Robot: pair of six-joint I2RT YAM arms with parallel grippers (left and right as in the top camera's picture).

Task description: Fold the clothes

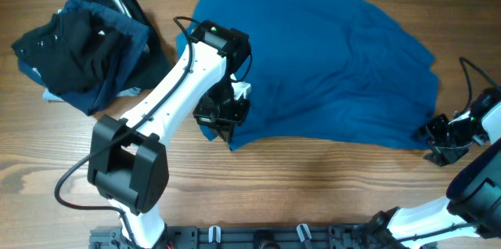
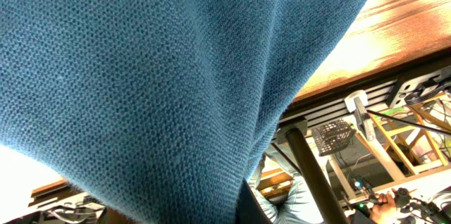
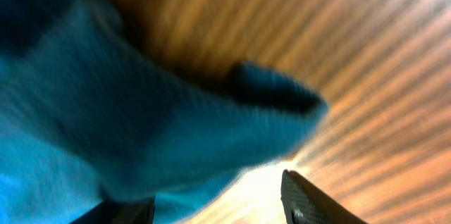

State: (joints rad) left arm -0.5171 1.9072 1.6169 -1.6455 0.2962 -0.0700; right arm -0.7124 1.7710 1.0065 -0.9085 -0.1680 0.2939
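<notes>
Status: blue shirt spread on table, an end effector at each near corner

Shirt (image 1: pixel 329 61) lies spread over the middle and right of the wooden table (image 1: pixel 313 190). It is mostly flat, with soft wrinkles and a rumpled near-left corner. Collar and buttons can't be made out from above.

Left arm (image 1: pixel 156 108) reaches diagonally across to that near-left corner. Left end effector (image 1: pixel 223 117) sits right on the shirt's edge, pressed together. Left wrist view is mostly blue knit hanging close to the lens, so the fingers are hidden. It reads as a pinch on the shirt's fabric. A strip of table shows at the upper right of that view, past the cloth.

Right end effector (image 1: pixel 440 141) is at the shirt's near-right corner, by the table's right side. Right wrist view is blurred, but both fingers (image 3: pixel 310 199) show at the bottom with a clear gap between them: spread, not clamping anything. The shirt corner lies on the table just ahead of them, and its hem comes down toward the gap on the left-hand finger's side. Can't tell whether cloth touches a finger.

Dark garment heap (image 1: pixel 78 53), navy-black, is bunched at the table's far left, just beside the shirt's left edge. Can't tell whether the two touch. It is well apart from the right end effector.
</notes>
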